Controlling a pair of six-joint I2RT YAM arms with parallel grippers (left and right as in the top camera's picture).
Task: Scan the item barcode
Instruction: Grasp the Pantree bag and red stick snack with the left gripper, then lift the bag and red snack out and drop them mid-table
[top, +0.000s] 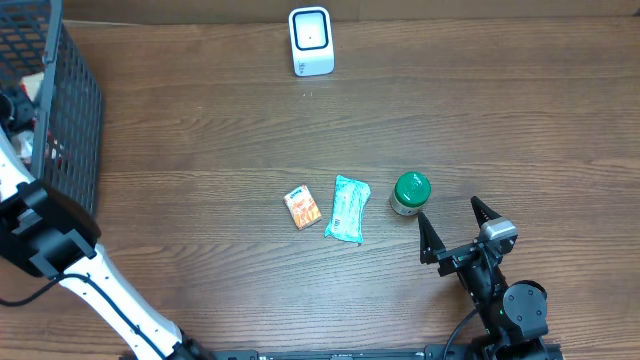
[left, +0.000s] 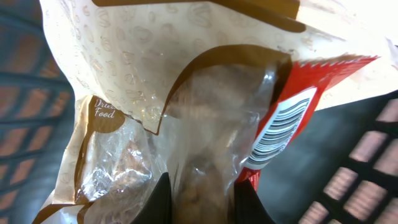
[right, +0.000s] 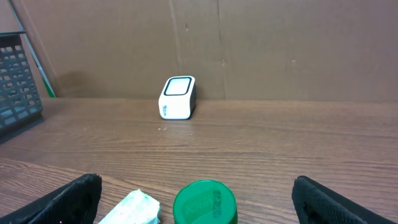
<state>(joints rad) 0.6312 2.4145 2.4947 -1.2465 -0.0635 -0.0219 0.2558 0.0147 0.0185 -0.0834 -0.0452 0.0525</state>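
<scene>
One snack bag (left: 186, 124) fills the left wrist view: cream paper printed with faint brown shapes, a crinkled clear window showing brown pieces, and a red strip with a white barcode (left: 283, 124) at its right edge. The left gripper (left: 202, 196) pinches the clear plastic between its dark fingers (left: 160, 202). The mesh of the blue-grey plastic basket (left: 373, 186) shows behind the bag, at the left edge of the table (top: 200, 130). Wide bare wood lies between the basket and the white scanner (top: 311, 41) at the far edge. The right gripper (top: 448, 210) stands spread wide, holding nothing, just beside a green-lidded jar (top: 410, 193).
</scene>
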